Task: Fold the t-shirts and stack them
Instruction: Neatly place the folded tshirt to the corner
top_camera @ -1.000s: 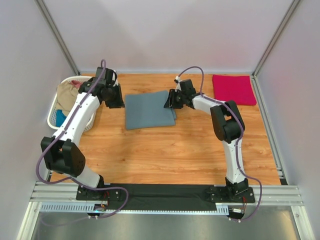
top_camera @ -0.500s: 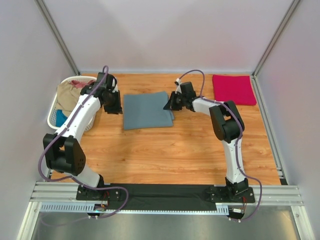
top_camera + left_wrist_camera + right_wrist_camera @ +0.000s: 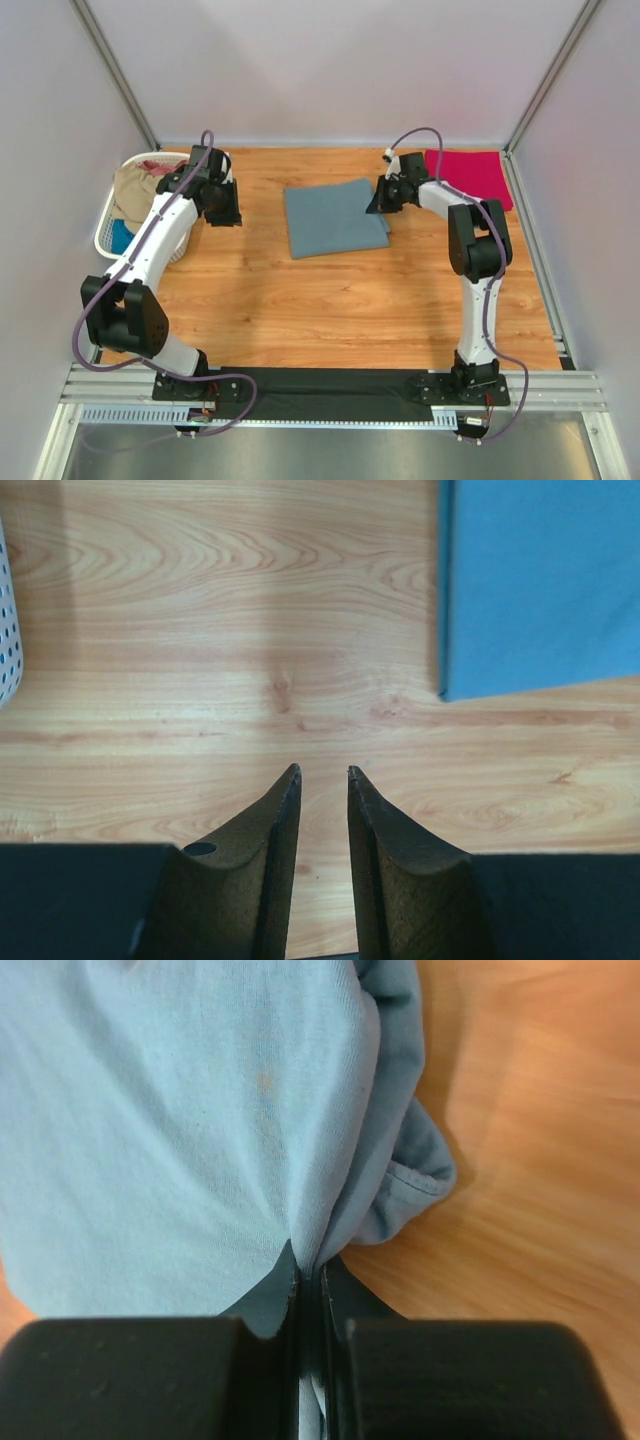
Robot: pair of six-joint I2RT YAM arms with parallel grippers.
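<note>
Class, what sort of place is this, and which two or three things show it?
Probably a robot lab cell for laundry practice: bare walls box in a wooden table, two robot arms are bolted at its edge, and a laundry basket, grey-blue shirt and crimson shirt lie on it.

No legible text, label, brand mark, number or sign found in any view. Shirts, laundry basket, table, walls and arm housings carry no readable markings at this resolution.

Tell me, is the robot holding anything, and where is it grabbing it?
The right gripper pinches the folded grey-blue t-shirt at its right edge. The left gripper holds nothing.
</note>
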